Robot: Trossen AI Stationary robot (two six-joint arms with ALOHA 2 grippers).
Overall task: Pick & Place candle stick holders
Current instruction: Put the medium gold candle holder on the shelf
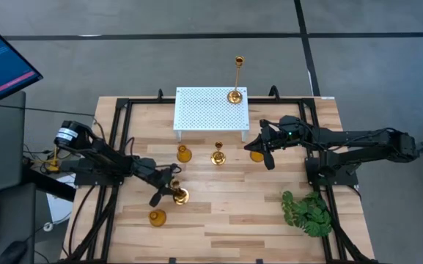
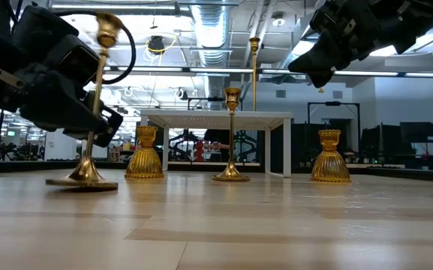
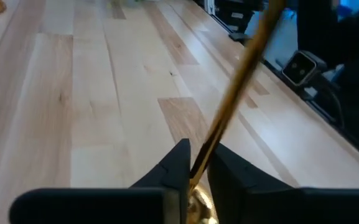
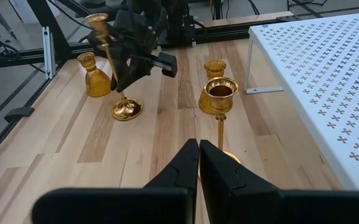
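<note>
High view: left gripper clamps a tilted brass stick, squat holder nearby. Right gripper, fingers together, hovers beside the white stand.

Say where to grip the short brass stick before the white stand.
Pinch the short brass stick on its thin upright stem, between cup and round base. Come in level from the side of the right tool; it stands free there.
</note>
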